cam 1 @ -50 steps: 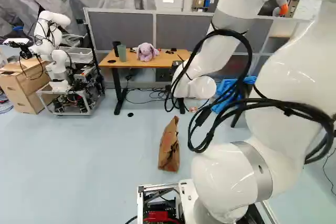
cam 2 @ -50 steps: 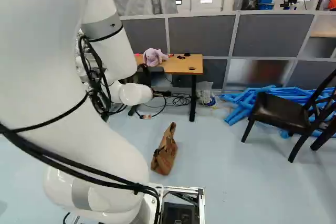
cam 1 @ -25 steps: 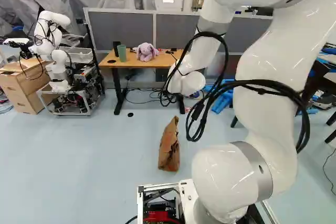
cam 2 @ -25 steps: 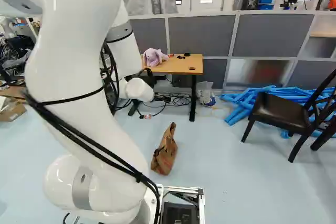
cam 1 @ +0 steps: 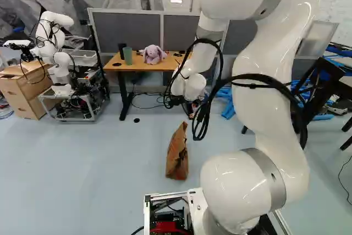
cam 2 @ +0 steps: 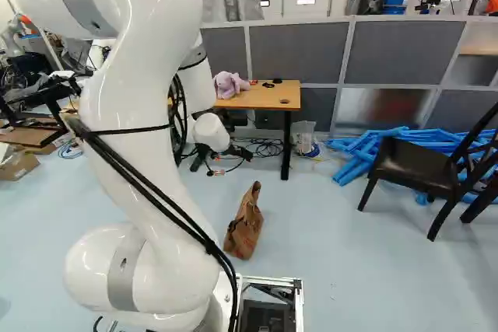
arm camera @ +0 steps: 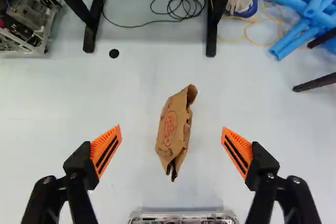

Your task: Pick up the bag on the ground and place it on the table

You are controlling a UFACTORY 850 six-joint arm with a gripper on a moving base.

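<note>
Bag (arm camera: 175, 129) shows between the jaws (cam 2: 233, 151), which stand wide apart, hard to make out in both base views.

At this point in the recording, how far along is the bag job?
Lining up looks largely done: in the wrist view, the open gripper frames the brown paper bag. Nothing is in hand; the bag rests on the floor. Closing on it, lifting it and placing it on the wood-topped table are left.
</note>
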